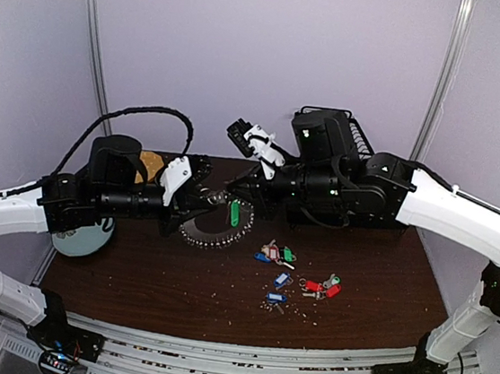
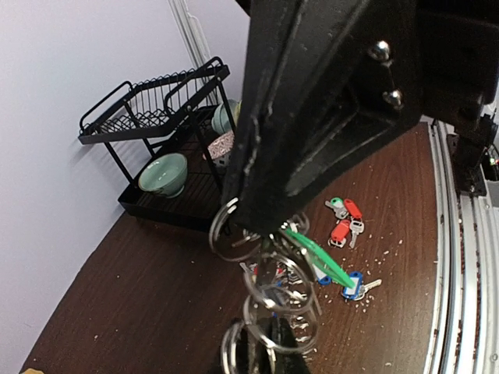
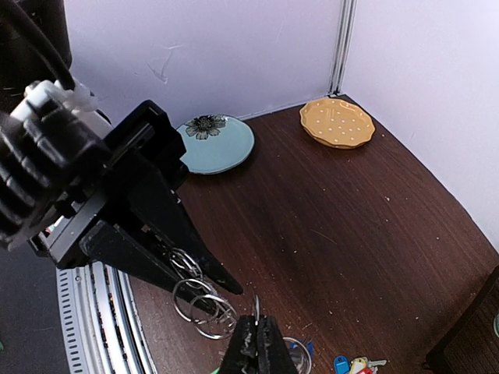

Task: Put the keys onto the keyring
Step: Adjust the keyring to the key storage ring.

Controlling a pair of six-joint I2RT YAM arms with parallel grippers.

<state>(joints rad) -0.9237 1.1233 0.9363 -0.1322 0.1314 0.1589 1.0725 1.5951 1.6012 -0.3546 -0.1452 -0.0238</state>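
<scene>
Threading step: left gripper [image 3: 212,273] and right gripper [image 3: 253,343] both pinch the keyring [image 3: 201,300], held up over the desk [image 1: 131,282] back-middle. A green-tagged key [image 1: 234,212] looks threaded. Loose keys [image 1: 298,278] lie mid-desk. Next: free one gripper and fetch another.

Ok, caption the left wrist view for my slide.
Left gripper pinches the keyring, a green-tagged key among its rings, loose keys on the table.
</scene>
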